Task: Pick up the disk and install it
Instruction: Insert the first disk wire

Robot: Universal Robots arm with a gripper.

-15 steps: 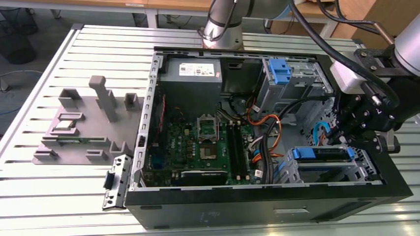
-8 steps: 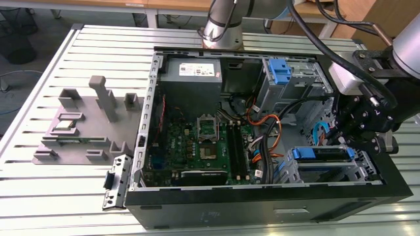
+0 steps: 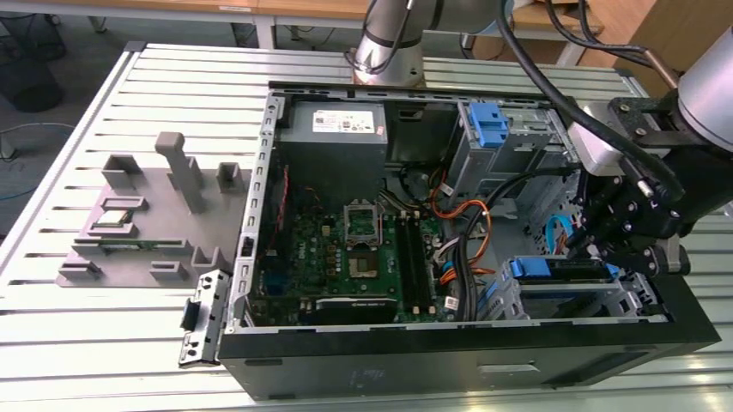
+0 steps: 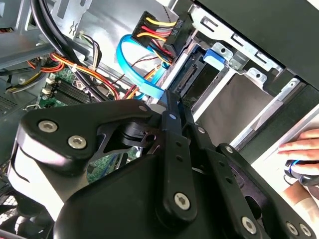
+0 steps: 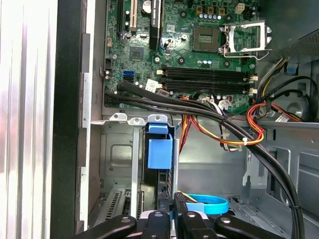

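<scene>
The disk (image 3: 559, 269) sits in the drive bay at the front right corner of the open computer case (image 3: 458, 360), its blue side rail up. In the first wrist view the blue rail of the disk (image 5: 160, 149) stands upright between the bay's metal walls. The second wrist view has the disk's (image 4: 196, 82) connector edge and blue tab near the bay frame. My gripper (image 3: 607, 249) hangs just above the disk. Its black fingers are nearly shut, most likely with something thin between them, in both wrist views (image 4: 169, 102) (image 5: 172, 201).
A blue flat cable (image 4: 137, 69) and orange and black wire bundles (image 5: 219, 124) run close beside the bay. The motherboard (image 3: 355, 249) and grey power supply (image 3: 343, 124) fill the case. A grey fixture (image 3: 149, 215) stands at the exterior view's left. A person's hand (image 4: 299, 147) rests outside the case.
</scene>
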